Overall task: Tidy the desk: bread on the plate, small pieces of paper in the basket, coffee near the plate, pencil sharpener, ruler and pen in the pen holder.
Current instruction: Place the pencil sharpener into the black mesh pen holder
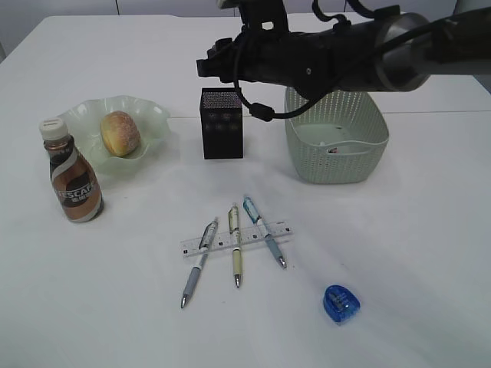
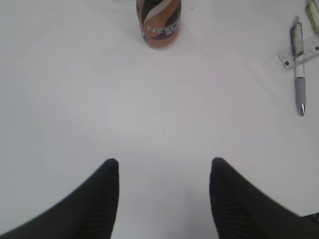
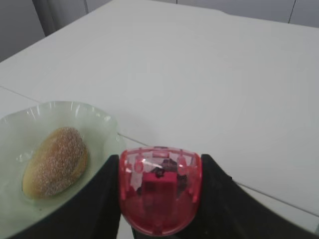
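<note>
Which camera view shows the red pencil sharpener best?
The right wrist view: the red pencil sharpener fills the foreground there, clamped between the right gripper fingers. In the exterior view the arm hides it; only a blue sharpener shows. The left wrist view does not show it.

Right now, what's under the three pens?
The clear ruler lies flat on the desk, and all three pens cross over it. Where each pen crosses, the ruler's tick marks are covered.
</note>
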Motion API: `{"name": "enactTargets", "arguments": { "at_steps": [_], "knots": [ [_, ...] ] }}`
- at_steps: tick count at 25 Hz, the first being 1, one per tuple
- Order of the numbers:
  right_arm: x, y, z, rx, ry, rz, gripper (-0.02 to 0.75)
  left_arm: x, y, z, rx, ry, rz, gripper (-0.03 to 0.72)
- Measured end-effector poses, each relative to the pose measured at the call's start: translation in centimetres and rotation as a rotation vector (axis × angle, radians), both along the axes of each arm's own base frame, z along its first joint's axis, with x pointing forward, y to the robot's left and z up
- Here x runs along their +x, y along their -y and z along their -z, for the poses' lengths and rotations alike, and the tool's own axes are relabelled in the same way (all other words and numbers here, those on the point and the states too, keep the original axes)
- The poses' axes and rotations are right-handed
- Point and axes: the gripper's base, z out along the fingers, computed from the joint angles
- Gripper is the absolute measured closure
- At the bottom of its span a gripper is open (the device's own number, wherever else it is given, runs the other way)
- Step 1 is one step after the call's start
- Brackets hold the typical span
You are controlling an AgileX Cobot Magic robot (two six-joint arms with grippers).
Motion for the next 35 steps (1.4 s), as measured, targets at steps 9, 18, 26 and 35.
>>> {"name": "enactTargets", "arguments": {
  "at_steps": [9, 18, 26, 35],
  "knots": [
    [1.1, -0.6, 3.1, 0.043, 0.080, -0.006, 0.431, 0.2, 0.0, -0.1, -0.004, 0.020, 0.000, 0.265],
    [1.6, -0.9, 5.1, 0.050, 0.093, -0.007, 0.431, 0.2, 0.0, -0.1, -0.004, 0.021, 0.000, 0.265],
    [2.0, -0.3, 4.8, 0.084, 0.134, 0.011, 0.431, 0.2, 0.0, -0.1, -0.005, 0.024, 0.001, 0.265],
    [3.0, -0.1, 5.7, 0.096, 0.137, 0.030, 0.430, 0.4, 0.1, -0.3, -0.011, 0.056, 0.001, 0.274]
  ]
}}
